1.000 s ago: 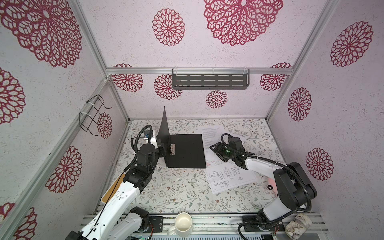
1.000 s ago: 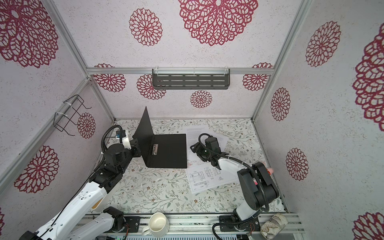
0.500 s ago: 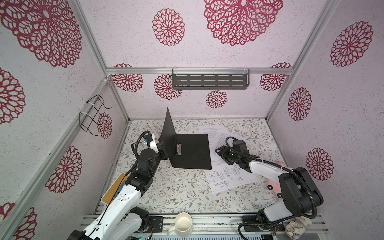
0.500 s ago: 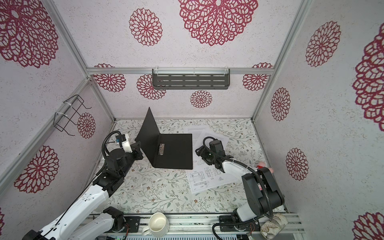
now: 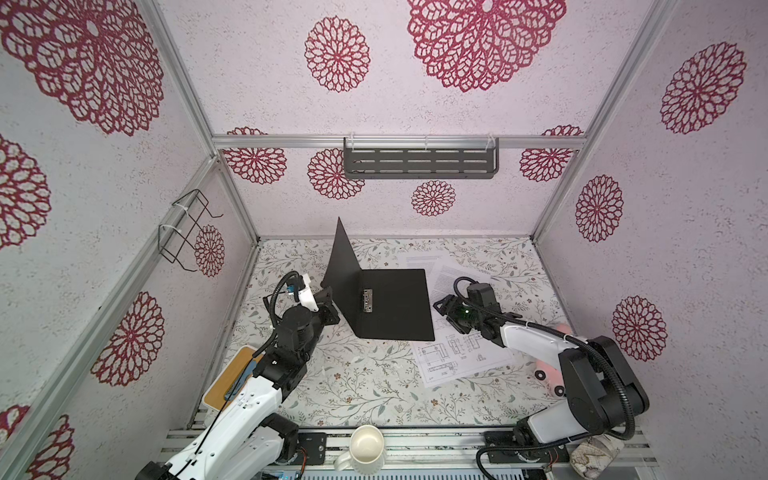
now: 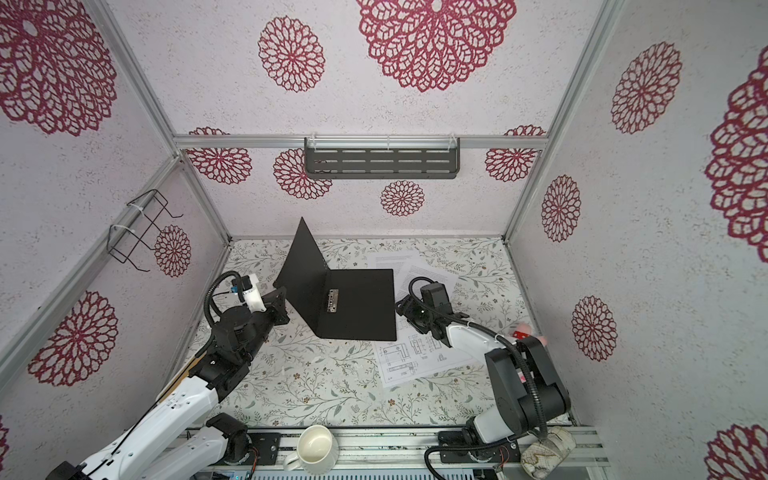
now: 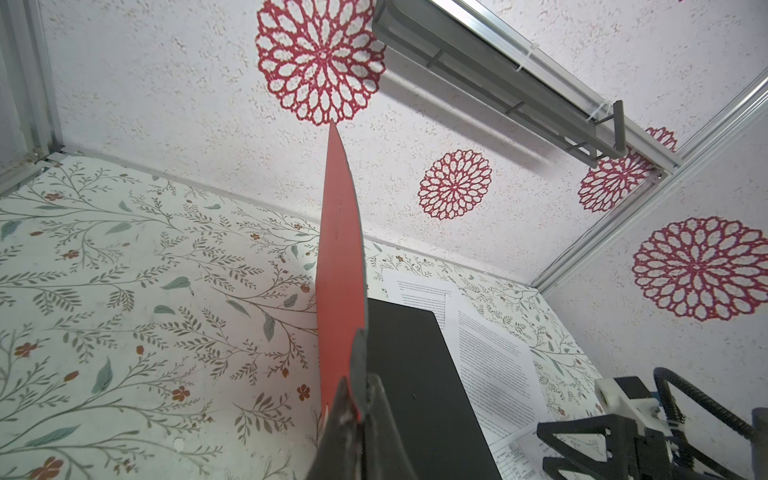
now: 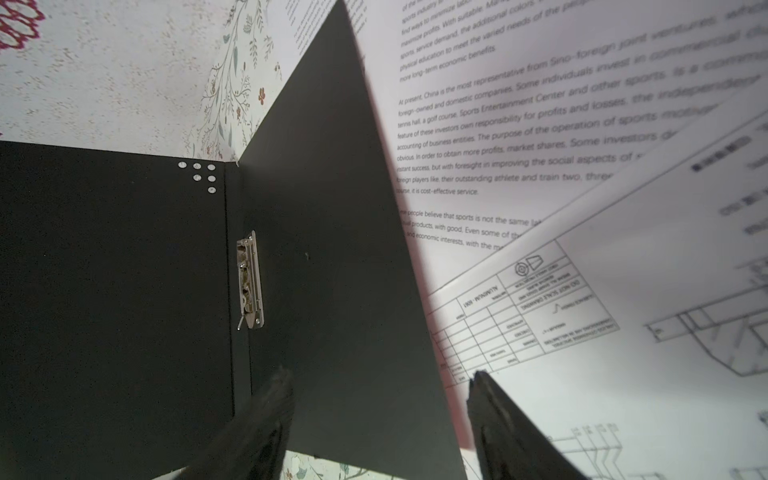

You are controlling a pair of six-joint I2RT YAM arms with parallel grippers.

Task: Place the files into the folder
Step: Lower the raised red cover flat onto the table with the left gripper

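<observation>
Folder point(image 5: 390, 307) sits open on the floral table point(image 5: 332, 395), black inside up, with the metal clip point(image 5: 367, 300) showing by the spine. Its front cover point(image 5: 343, 266) stands almost upright, red outside towards the left arm. The left gripper point(image 7: 356, 409) is pinched tight on the cover's free edge and props it up, so the opening part looks sorted.

The files are another story, since none of them are in. The drawing sheet point(image 5: 457, 357) lies flat on the table against the folder's right edge, and the folder overlaps it a little. The two text sheets point(image 5: 446, 270) fan out beside it towards the back wall.

The right gripper point(image 8: 380, 380) has its jaws spread wide with nothing in them. It hangs low over the spot where the folder's right edge meets the drawing sheet. Judging by that, all three sheets have yet to go in, and presumably the cover comes down after.
</observation>
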